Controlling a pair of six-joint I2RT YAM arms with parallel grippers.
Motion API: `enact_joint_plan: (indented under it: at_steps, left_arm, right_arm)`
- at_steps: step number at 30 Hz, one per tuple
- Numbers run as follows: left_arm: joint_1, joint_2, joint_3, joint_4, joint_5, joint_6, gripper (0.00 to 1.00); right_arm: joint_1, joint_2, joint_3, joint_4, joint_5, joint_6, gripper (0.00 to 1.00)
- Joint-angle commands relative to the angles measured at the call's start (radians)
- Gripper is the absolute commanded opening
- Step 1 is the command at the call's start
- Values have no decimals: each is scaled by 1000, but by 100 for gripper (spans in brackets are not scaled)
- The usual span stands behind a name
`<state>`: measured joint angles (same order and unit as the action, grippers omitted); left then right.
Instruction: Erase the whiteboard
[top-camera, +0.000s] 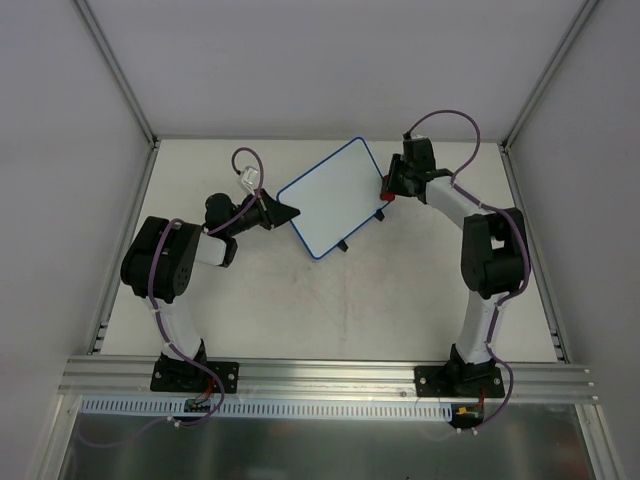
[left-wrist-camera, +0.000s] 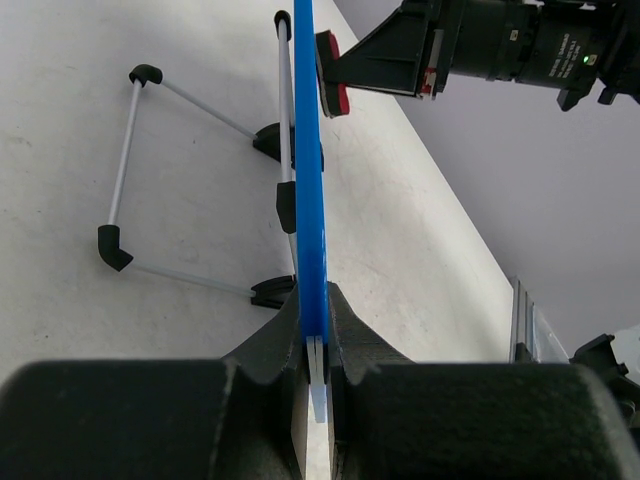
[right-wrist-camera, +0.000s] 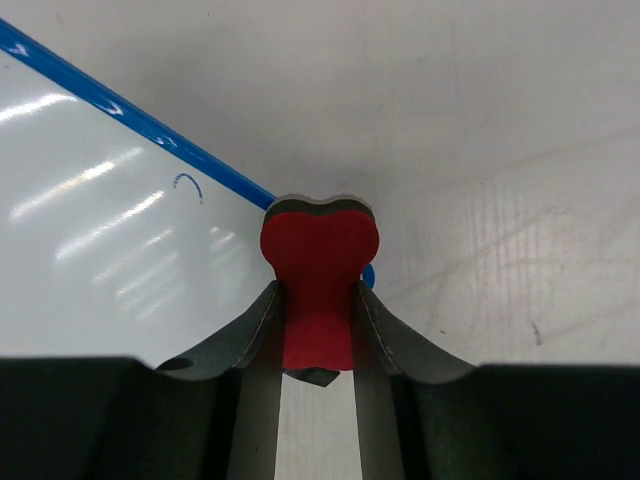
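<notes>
The whiteboard, white with a thin blue rim, stands propped at an angle in the middle of the table. My left gripper is shut on its left edge; the left wrist view shows the blue rim pinched edge-on between my jaws. My right gripper is shut on the red bone-shaped eraser, whose head rests at the board's right corner. A small blue pen arc marks the white face near the rim.
The board's wire stand with black feet rests on the table behind it. White walls with metal frame posts close the table on three sides. An aluminium rail runs along the near edge.
</notes>
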<state>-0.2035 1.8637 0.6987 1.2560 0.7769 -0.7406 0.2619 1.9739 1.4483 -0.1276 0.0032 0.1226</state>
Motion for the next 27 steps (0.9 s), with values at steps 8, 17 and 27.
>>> enact_joint_plan:
  at_steps: [8,17,27]
  left_arm:
    - [-30,-26,33,220,108,33,0]
    - [-30,-34,42,172,101,41,0]
    - [-30,-43,54,128,87,43,0]
  right_arm:
    - [80,-99,83,-7,155,-425,0]
    - [143,-121,-22,195,260,-603,0]
    - [152,-24,109,152,388,-663,0]
